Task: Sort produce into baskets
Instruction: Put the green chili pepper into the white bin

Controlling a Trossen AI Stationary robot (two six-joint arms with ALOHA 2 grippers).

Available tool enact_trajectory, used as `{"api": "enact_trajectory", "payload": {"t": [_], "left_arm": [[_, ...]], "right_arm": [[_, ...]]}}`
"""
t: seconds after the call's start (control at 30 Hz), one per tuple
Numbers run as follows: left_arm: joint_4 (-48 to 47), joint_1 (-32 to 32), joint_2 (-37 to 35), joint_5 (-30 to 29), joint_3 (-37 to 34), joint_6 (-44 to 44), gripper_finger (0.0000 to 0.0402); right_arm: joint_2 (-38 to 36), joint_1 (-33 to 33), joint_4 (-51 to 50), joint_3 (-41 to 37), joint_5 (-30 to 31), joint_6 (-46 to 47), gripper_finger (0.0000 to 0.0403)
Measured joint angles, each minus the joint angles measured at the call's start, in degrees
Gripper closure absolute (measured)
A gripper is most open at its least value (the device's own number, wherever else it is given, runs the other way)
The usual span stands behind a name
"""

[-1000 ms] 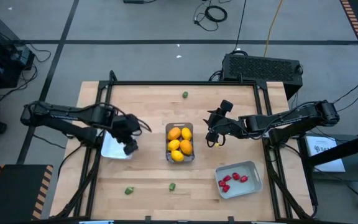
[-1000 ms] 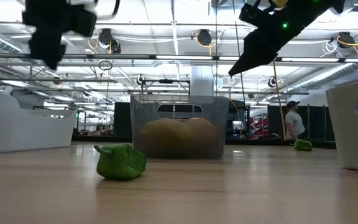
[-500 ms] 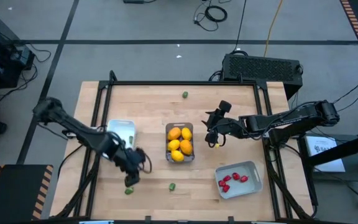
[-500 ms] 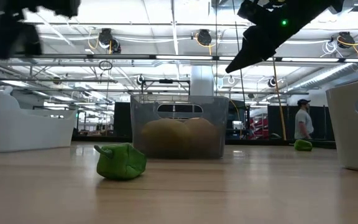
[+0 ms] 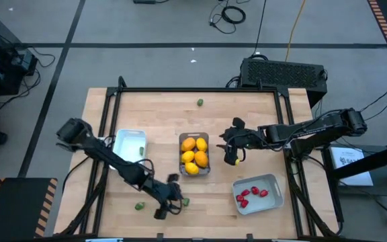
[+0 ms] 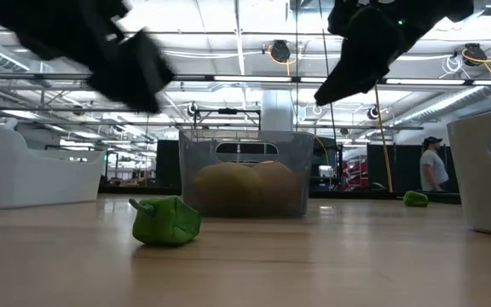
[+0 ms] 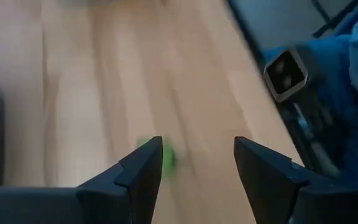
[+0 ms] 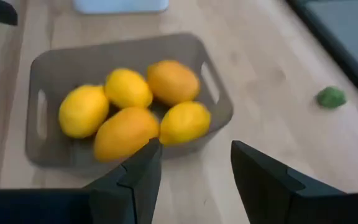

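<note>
Near front edge of surface (image 5: pixel 160 107) our left gripper (image 5: pixel 168 202) hangs released over green piece (image 5: pixel 187 201). Lemons (image 5: pixel 194 154) binned, strawberries (image 5: pixel 250 194) trayed; three greens loose, white tray (image 5: pixel 129 146) awaits. Right gripper (image 5: pixel 232 152) released beside clear bin (image 5: pixel 182 167).

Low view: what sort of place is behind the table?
Probably a large industrial lab or workshop hall: exposed ceiling trusses with hanging lights, a person walking far behind, and, in the high view, taped concrete floor with loose cables.
</note>
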Motion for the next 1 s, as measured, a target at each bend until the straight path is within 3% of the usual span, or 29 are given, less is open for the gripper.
{"api": "enact_trajectory", "payload": {"t": [0.1,0.27,0.53,0.83,1.0], "left_arm": [[3.58,0.0,3.27,-1.55,2.11,8.82,0.0196],[0.62,0.41,7.71,-3.73,6.99,18.55,0.0196],[-6.01,0.79,10.24,-2.74,11.52,23.8,0.0196],[-15.11,0.81,10.22,-0.41,11.5,24.58,0.0196],[-14.94,0.93,10.4,-0.43,11.51,25.02,0.0196]], "right_arm": [[0.21,1.75,-2.23,0.0,0.09,1.95,0.022],[0.33,4.85,-4.4,0.0,0.07,4.67,0.022],[0.33,9.39,-6.06,0.0,0.11,7.19,0.022],[0.33,11.14,-5.54,0.0,3.61,7.19,0.022],[0.33,11.14,-5.51,0.0,3.68,7.11,0.022]]}}
